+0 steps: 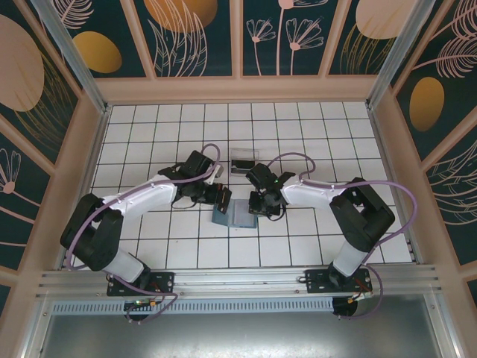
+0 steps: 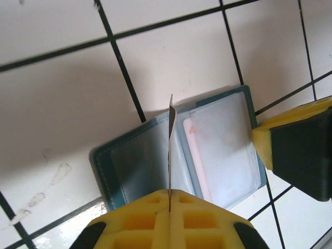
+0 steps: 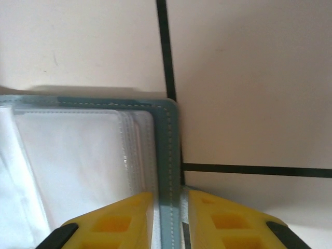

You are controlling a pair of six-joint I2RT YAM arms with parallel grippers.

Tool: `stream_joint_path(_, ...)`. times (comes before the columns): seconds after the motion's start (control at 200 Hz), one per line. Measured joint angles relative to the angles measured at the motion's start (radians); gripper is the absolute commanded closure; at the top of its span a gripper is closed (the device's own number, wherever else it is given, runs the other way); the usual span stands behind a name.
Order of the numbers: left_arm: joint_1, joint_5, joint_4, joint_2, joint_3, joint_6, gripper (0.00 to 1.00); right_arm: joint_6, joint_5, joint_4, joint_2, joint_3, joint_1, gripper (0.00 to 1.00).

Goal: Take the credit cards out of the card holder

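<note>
The teal card holder (image 1: 232, 218) lies open on the white tiled floor, its clear inner pockets facing up (image 2: 223, 150). My left gripper (image 2: 169, 193) is shut on one of the credit cards (image 2: 171, 119), a thin dark card seen edge-on and held upright over the holder's middle fold. A pale pinkish strip (image 2: 196, 155) shows inside the right-hand pocket. My right gripper (image 3: 170, 199) is part open around the holder's stitched teal right edge (image 3: 168, 135), one finger on either side of it. From above, the left gripper (image 1: 221, 198) and right gripper (image 1: 261, 209) flank the holder closely.
A small clear plastic tray (image 1: 244, 160) sits one tile behind the holder, between the two wrists. The right gripper's yellow and black finger (image 2: 298, 150) stands at the holder's right edge. Peach walls (image 1: 238, 89) ring the floor.
</note>
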Motion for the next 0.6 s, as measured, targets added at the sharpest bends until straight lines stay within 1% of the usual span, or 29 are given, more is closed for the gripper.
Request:
stream_joint_path(0.12, 0.000, -0.021, -0.043, -0.008, 0.055, 0.076, 1.00, 0.000, 0.015, -0.020, -0.031, 0.011, 0.000, 0.75)
stream_joint_path(0.335, 0.000, -0.076, -0.054, -0.011, 0.130, 0.218, 1.00, 0.000, 0.049, -0.049, -0.101, 0.040, -0.003, 0.75)
stream_joint_path(0.48, 0.000, -0.112, -0.064, -0.019, 0.172, 0.369, 1.00, -0.004, 0.079, -0.076, -0.139, 0.048, -0.017, 0.75)
stream_joint_path(0.566, 0.000, -0.117, -0.090, -0.018, 0.209, 0.481, 1.00, -0.005, 0.105, -0.097, -0.155, 0.054, -0.027, 0.74)
stream_joint_path(0.601, 0.000, -0.116, -0.107, -0.016, 0.229, 0.547, 1.00, -0.005, 0.114, -0.105, -0.162, 0.056, -0.030, 0.75)
